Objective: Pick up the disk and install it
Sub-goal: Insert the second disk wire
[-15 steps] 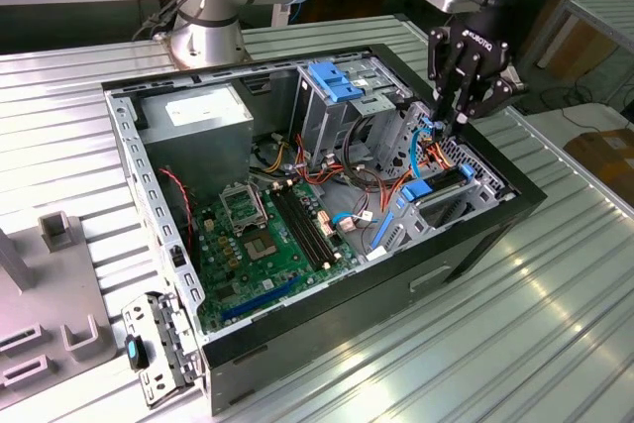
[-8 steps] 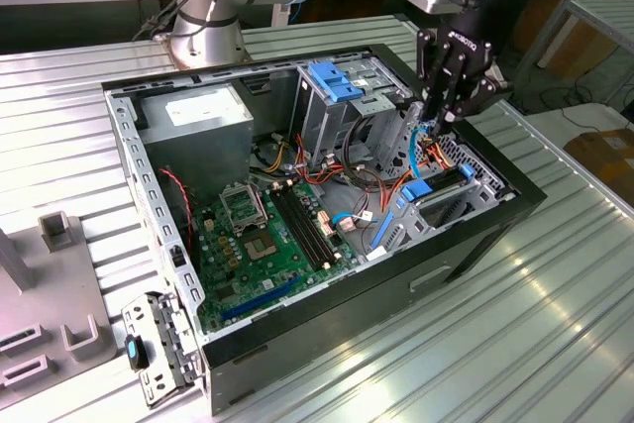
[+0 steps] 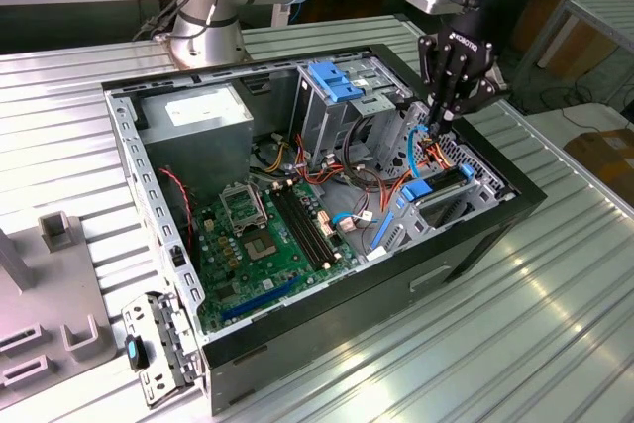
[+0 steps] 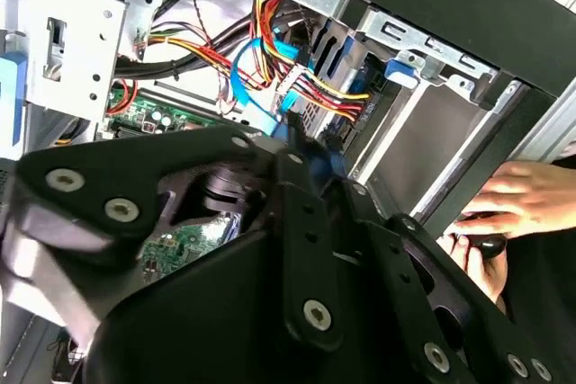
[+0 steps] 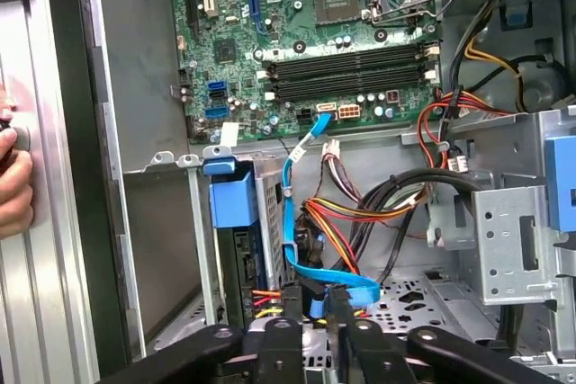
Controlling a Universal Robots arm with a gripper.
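The disk, a dark slab in a light-blue carrier, stands on edge in the lower bay at the front of the open computer case. Its connector end faces into the case. My gripper hangs just above and behind the bay, among the cables. In the first wrist view the fingers are closing around the plug of a flat blue data cable, a short way from the disk's connector end. The second wrist view shows the gripper against that same blue cable.
A person's hand is over the table beside the case. Red, yellow and black power wires crowd the bay area. An upright grey drive cage with a blue latch, the motherboard and a loose bracket are nearby.
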